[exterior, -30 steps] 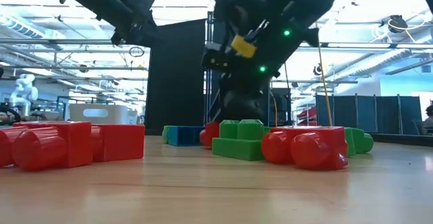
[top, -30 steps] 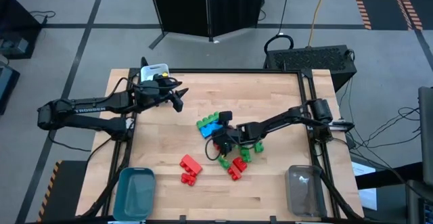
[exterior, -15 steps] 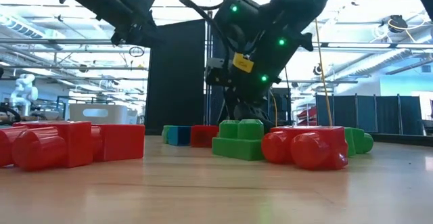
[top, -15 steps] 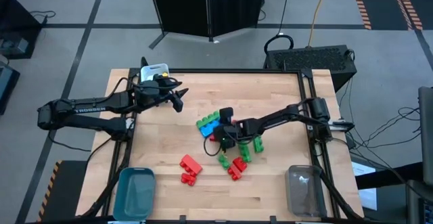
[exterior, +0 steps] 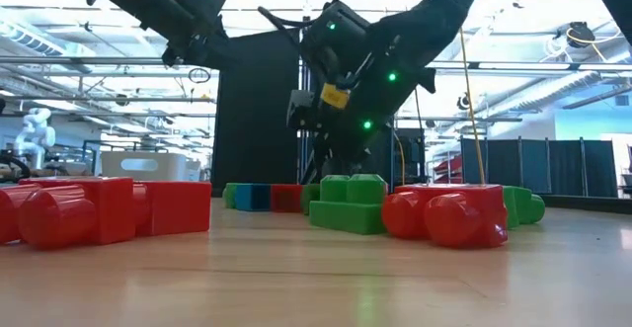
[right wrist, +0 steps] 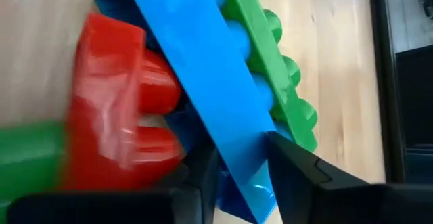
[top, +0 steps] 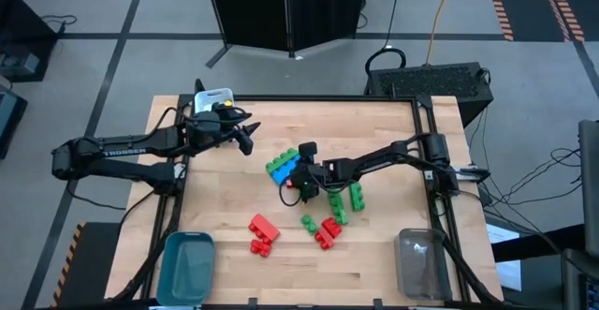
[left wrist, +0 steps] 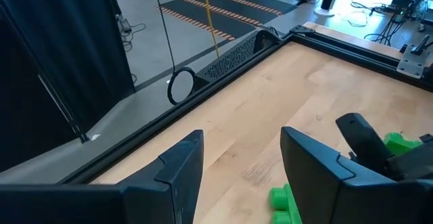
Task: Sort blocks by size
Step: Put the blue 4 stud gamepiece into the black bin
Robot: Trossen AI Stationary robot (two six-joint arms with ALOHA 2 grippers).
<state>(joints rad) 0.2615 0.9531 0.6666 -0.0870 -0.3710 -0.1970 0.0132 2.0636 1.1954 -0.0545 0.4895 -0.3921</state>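
Since the earlier frame, your right tool (top: 298, 183) has travelled up-surface, and the blue block (top: 284, 168) with the long green block (top: 278, 160) beside it has shifted the same way, away from the surface's middle. Your right tool now stands at that cluster with its fingers narrowed onto the blue block (right wrist: 203, 82), one finger (right wrist: 298, 170) on each side of its edge (the wrist view shows the pinch; a red block (right wrist: 115, 116) and the green block (right wrist: 270, 61) crowd against it). To do this step well, judge whether the pinch is square across the blue block before lifting; with neighbours touching, a slow vertical lift would likely shed them rather than drag them along. Your left tool (top: 245, 137) hangs over the far-left part of the surface (top: 374, 123), fingers spread and holding nothing, well apart from the blocks. Remaining blocks lie nearer the front: two red ones (top: 263, 234) left of centre, another red pair (top: 328, 232) and small green pieces (top: 339, 207) just right of them. Containers: the teal bin (top: 185, 265) at the front-left corner and the clear bin (top: 423, 263) at the front-right corner both show no blocks inside; the white bin (top: 213, 95) at the far-left corner is mostly hidden by the left arm, so its contents cannot be told.
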